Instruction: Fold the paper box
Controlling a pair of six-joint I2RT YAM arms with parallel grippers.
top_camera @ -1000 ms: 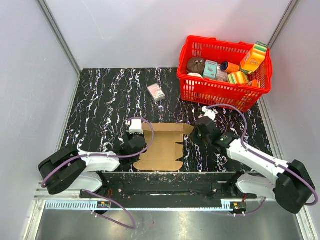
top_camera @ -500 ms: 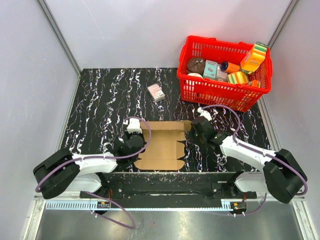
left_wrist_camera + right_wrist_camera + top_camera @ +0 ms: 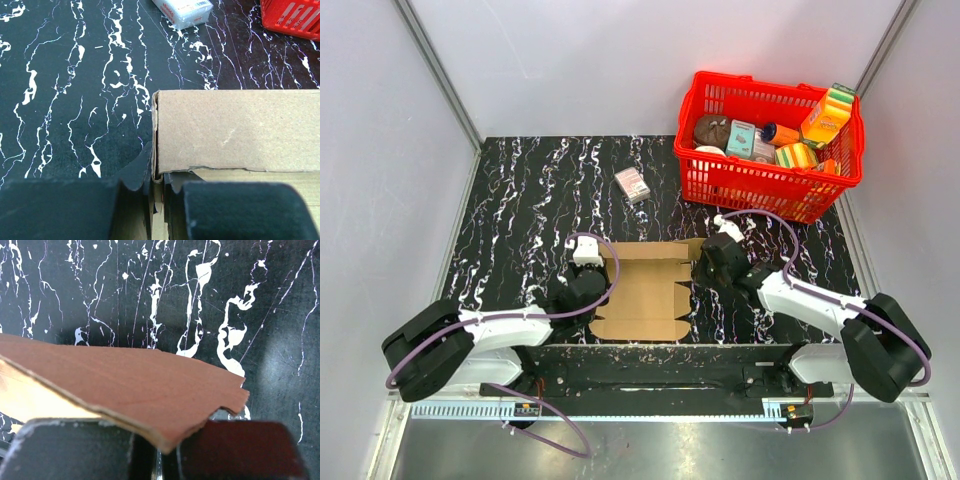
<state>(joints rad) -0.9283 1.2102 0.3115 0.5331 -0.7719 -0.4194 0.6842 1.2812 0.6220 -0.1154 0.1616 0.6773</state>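
The paper box (image 3: 645,290) is a plain brown die-cut cardboard sheet near the table's front edge, its far strip folded up. My left gripper (image 3: 588,283) is at its left edge. In the left wrist view its jaws (image 3: 161,200) are shut on the upright left edge of the cardboard (image 3: 235,130). My right gripper (image 3: 708,262) is at the sheet's far right corner. In the right wrist view its jaws (image 3: 162,455) are shut on a notched brown flap (image 3: 140,390) lifted off the table.
A red basket (image 3: 720,180) with several colourful grocery packs stands at the back right, just beyond the right arm. A small white-and-pink carton (image 3: 633,184) lies behind the sheet and also shows in the left wrist view (image 3: 182,11). The table is black marble-patterned.
My right gripper has moved left, carrying the far right corner flap inward. My left gripper has edged forward along the left edge. The far strip stands more upright.
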